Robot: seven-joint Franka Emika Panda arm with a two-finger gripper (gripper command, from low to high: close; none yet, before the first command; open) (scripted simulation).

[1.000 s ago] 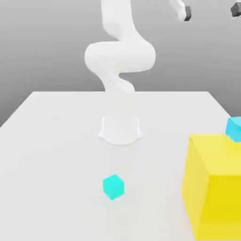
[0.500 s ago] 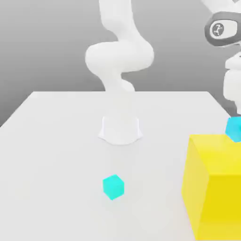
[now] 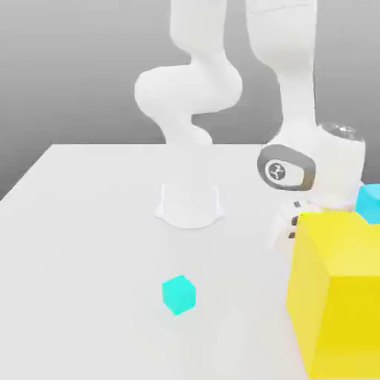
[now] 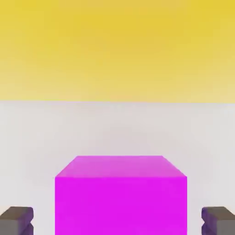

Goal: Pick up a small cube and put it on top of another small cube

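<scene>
Near the tabletop [image 3: 89,223] front: small cube [image 3: 179,294]. Toward the exterior view's right: big block [image 3: 338,297], another small cube [image 3: 369,202] on top of it. In the hand view, a third cube [image 4: 120,195] before the big block [image 4: 117,46]

surface: white table [image 3: 89,223] | on it: cyan cube [image 3: 179,294], yellow block [image 3: 338,297], magenta cube [image 4: 121,195]

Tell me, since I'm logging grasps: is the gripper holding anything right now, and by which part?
Not yet, as far as the hand view shows: the magenta cube sits between the jaws, with a gap on each side face, so nothing is gripped.
</scene>
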